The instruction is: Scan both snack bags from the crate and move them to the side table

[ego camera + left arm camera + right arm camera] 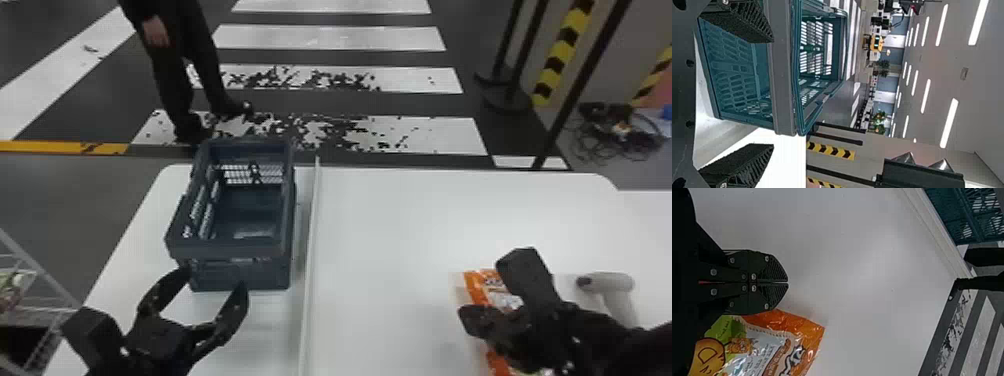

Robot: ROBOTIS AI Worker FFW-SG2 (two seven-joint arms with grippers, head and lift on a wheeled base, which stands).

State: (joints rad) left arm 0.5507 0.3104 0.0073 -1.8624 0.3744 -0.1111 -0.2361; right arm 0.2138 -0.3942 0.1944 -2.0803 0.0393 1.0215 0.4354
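The blue-grey crate stands on the left part of the white table. In front of its near side, my left gripper is open and holds nothing. In the left wrist view, the crate's rim lies beyond the spread fingers of that gripper. An orange snack bag rests on the right part, partly covered by my right gripper. The right wrist view has this gripper shut on nothing, beside the snack bag. A white handheld scanner is to the bag's right.
A raised white strip runs front to back between the crate and the right-hand tabletop. At the far left, a wire rack with a colourful packet stands beside the table. Dark poles rise behind the table at the right.
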